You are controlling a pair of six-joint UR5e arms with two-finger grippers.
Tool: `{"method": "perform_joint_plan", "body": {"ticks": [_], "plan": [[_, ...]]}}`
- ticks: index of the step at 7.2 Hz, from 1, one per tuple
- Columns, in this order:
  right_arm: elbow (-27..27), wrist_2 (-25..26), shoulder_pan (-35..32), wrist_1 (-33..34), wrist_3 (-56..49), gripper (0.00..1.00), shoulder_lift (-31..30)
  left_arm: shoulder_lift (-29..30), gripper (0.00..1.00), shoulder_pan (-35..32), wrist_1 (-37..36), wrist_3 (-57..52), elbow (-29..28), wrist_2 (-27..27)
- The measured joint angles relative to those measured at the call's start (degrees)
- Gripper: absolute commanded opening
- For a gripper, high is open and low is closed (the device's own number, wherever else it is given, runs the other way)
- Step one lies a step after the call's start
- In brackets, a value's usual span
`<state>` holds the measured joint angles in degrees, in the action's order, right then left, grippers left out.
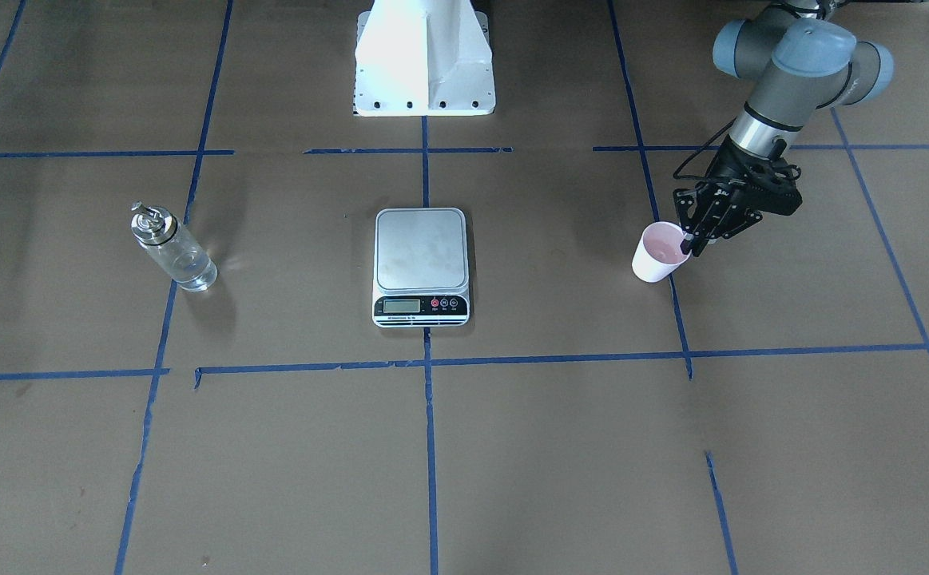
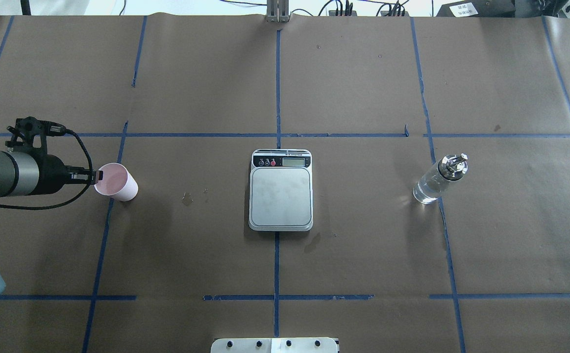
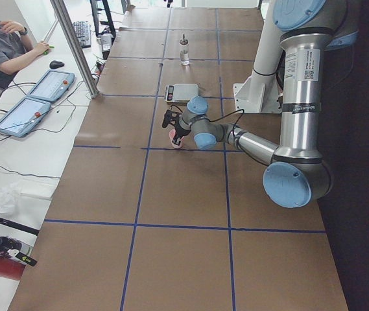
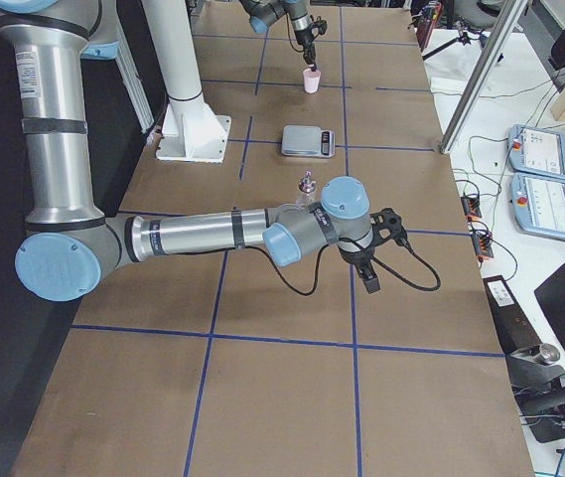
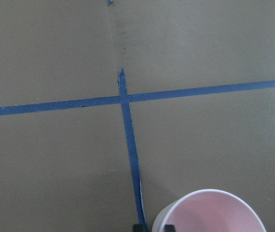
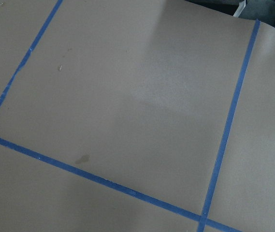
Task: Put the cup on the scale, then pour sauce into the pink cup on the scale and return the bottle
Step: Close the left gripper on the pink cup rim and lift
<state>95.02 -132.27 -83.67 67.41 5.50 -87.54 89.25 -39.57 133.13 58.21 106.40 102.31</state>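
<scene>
Pick-up of the pale pink tapered paper cup (image 1: 659,254) is judged to be the step in hand, the first of the task: the flat white kitchen scale with the steel platform (image 1: 420,249) is seen bare at the centre of the front-facing frame, and the small clear glass bottle with the silver metal cap (image 1: 172,247), clear sauce (image 1: 190,270) showing in its lower part, is seen standing alone at centre left. The cup is found at centre right of that frame, upright on the brown paper-covered table (image 1: 560,447), well apart from the scale. The left gripper (image 1: 696,244) is set at the cup's rim, on the side towards the frame's right edge. At the bottom edge of the left wrist view its dark fingertips (image 5: 139,227) are drawn narrow with the cup's wall between them, so a pinch on the rim is inferred. A straight lift is called for next, then a carry towards the frame's centre and a level set-down on the platform, the thin wall being spared from crushing. The right gripper (image 4: 371,273) is shown only in the right side view, and it is seen open and empty
</scene>
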Motion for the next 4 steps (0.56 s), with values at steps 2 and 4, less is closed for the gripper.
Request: {"method": "perform_joint_plan", "body": {"ticks": [2, 4], "plan": [[0.07, -0.01, 0.0, 0.0, 0.03, 1.0, 0.0, 0.04, 0.0, 0.14, -0.05, 0.03, 0.91, -0.03], [0.08, -0.01, 0.0, 0.0, 0.03, 1.0, 0.0, 0.13, 0.0, 0.04, -0.06, 0.11, 1.26, -0.12]]}}
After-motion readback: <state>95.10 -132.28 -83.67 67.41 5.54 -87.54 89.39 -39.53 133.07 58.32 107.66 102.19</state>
